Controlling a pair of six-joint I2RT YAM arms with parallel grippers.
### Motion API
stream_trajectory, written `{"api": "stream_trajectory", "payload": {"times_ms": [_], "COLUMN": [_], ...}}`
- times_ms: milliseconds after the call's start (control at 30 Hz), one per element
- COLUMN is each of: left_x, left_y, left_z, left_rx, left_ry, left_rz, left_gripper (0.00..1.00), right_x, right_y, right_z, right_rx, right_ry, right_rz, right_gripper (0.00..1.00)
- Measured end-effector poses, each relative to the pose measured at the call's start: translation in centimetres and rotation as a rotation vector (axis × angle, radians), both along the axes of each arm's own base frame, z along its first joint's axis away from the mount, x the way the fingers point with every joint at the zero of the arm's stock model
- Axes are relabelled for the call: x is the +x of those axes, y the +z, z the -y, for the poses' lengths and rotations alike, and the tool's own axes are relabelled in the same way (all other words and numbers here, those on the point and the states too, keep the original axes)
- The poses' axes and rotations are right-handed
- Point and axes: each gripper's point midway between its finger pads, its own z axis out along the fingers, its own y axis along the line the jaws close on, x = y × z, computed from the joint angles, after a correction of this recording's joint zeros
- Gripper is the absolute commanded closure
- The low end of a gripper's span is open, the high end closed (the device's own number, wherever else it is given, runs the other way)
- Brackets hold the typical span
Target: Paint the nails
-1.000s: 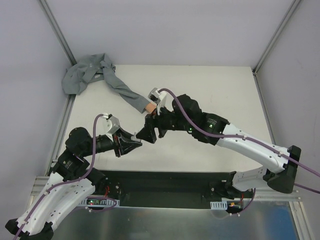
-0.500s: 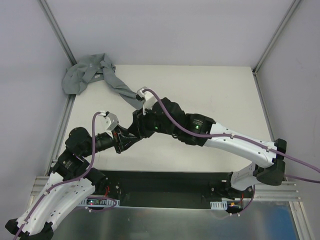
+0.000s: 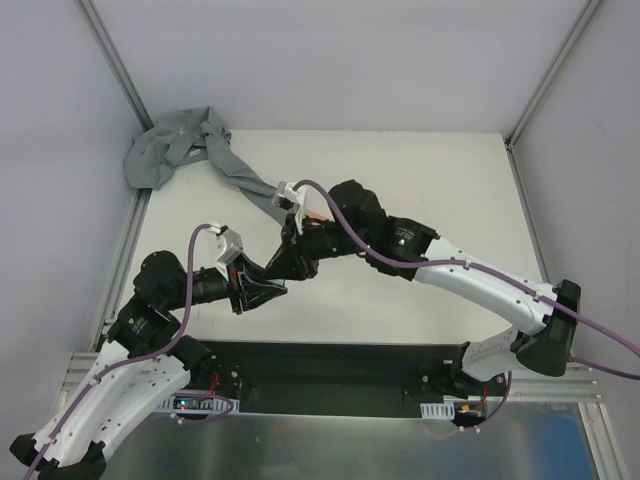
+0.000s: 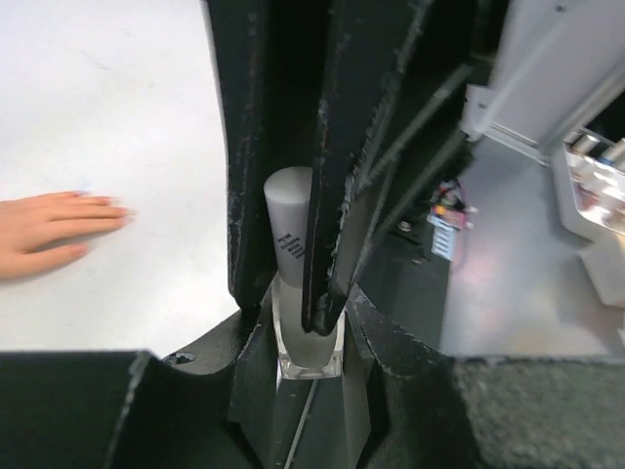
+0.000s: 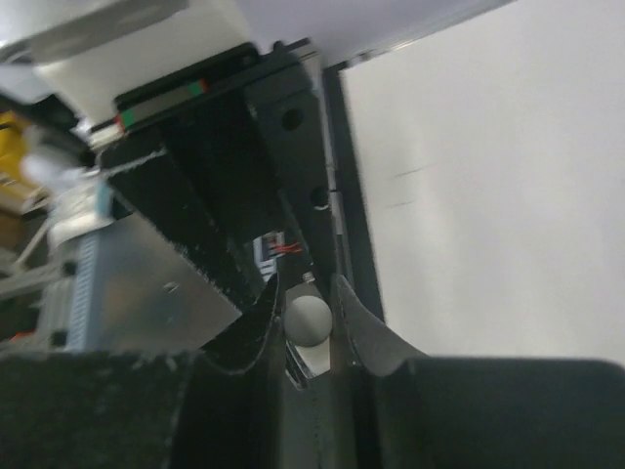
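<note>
A small nail polish bottle (image 4: 310, 350) with a clear glass base and a pale grey cap (image 4: 289, 227) stands between the fingers of my left gripper (image 4: 311, 311), which is shut on it. My right gripper (image 5: 311, 311) comes from the opposite side, its black fingers (image 4: 250, 195) closed around the cap (image 5: 310, 319). In the top view both grippers meet at mid table, left (image 3: 268, 287) and right (image 3: 283, 264). The peach mannequin hand (image 4: 44, 234) lies flat to the left, its nails (image 4: 119, 209) pale. Its grey sleeve (image 3: 245, 182) runs to the back left; the right arm covers most of the hand.
The rest of the grey garment lies bunched (image 3: 170, 150) in the back left corner. Aluminium frame rails (image 3: 125, 240) border the white table (image 3: 430, 190). A black base plate (image 3: 330, 370) with both arm mounts runs along the near edge.
My right gripper, already close to the bottle in my left gripper, moved a little and shut its jaws on the cap. The left arm barely moved.
</note>
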Motion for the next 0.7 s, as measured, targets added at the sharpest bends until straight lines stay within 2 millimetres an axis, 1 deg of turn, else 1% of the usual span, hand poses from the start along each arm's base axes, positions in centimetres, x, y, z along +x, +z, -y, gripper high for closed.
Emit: {"api": "stream_trajectory", "payload": {"times_ms": [100,133,267,367,400,433,467,533,567,600,700], "left_x": [-1.5,-1.8,-2.9,-3.2,-3.1,-3.0,-2.9,-2.2,-1.9,-1.5,-0.3], "left_y": [0.4,0.3,0.5,0.4,0.4,0.5,0.6,0.6,0.6,0.5,0.5], "left_z": [1.0,1.2,1.6,1.5,1.5,1.5,1.5,1.5,1.4,1.4,0.9], "left_rx": [-0.026,-0.029,-0.044,-0.050,-0.052,-0.055,-0.056,-0.056,-0.052,-0.046,-0.033], "left_ry": [-0.121,-0.148,-0.219,-0.220,-0.216,-0.209,-0.203,-0.173,-0.161,-0.141,-0.066], "left_rz": [-0.062,-0.083,-0.132,-0.128,-0.123,-0.117,-0.112,-0.091,-0.071,-0.053,0.003], "left_gripper": [1.00,1.00,1.00,1.00,1.00,1.00,1.00,1.00,1.00,1.00,1.00], "right_x": [-1.2,-1.4,-2.2,-2.3,-2.2,-2.2,-2.0,-1.5,-1.1,-0.5,1.2], "right_y": [0.2,0.2,0.1,0.0,0.1,0.2,0.3,0.5,0.6,0.6,1.2], "right_z": [1.0,1.4,2.2,2.2,2.1,2.1,2.1,2.1,2.1,2.3,2.9], "right_rx": [0.086,0.102,0.139,0.156,0.158,0.161,0.162,0.154,0.146,0.135,0.122], "right_ry": [0.217,0.263,0.369,0.388,0.383,0.376,0.364,0.297,0.252,0.186,0.005], "right_rz": [-0.078,-0.095,-0.120,-0.113,-0.113,-0.111,-0.111,-0.125,-0.143,-0.153,-0.166], "right_gripper": [1.00,1.00,1.00,1.00,0.93,0.80,0.74,0.51,0.48,0.44,0.41]}}
